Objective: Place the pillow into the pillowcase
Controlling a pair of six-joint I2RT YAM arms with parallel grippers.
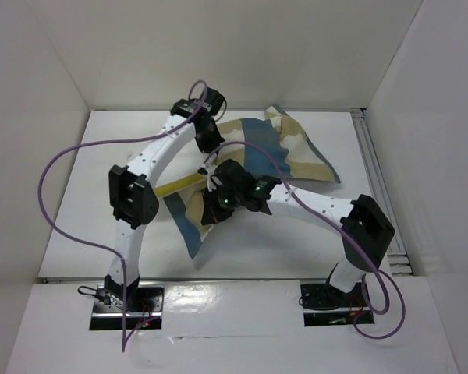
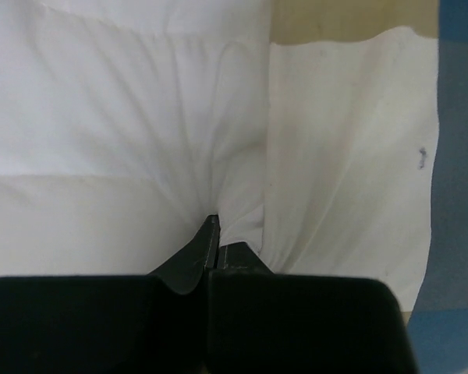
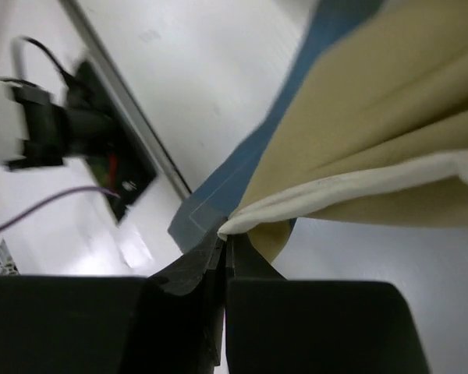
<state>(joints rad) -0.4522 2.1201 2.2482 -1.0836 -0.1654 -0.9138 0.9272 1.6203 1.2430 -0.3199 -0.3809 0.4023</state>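
plain white tabletop (image 1: 86, 226) boxed in by white walls (image 1: 234, 47), blue, tan and cream checked pillowcase (image 1: 296, 152) bunched up in the middle. right hand (image 3: 225, 241) is clamped on its lifted cream hem, left hand (image 2: 218, 238) is pinched shut on the white quilted pillow (image 2: 101, 117), right beside the case's cream block

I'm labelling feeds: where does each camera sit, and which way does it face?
Top external: above, behind the robot, looking down at the table; both arms show.
Left wrist: on the left arm, facing the pillow past the shut left end effector.
Right wrist: likewise, right end effector shut on the pillowcase.
Shared: all see the pillowcase.
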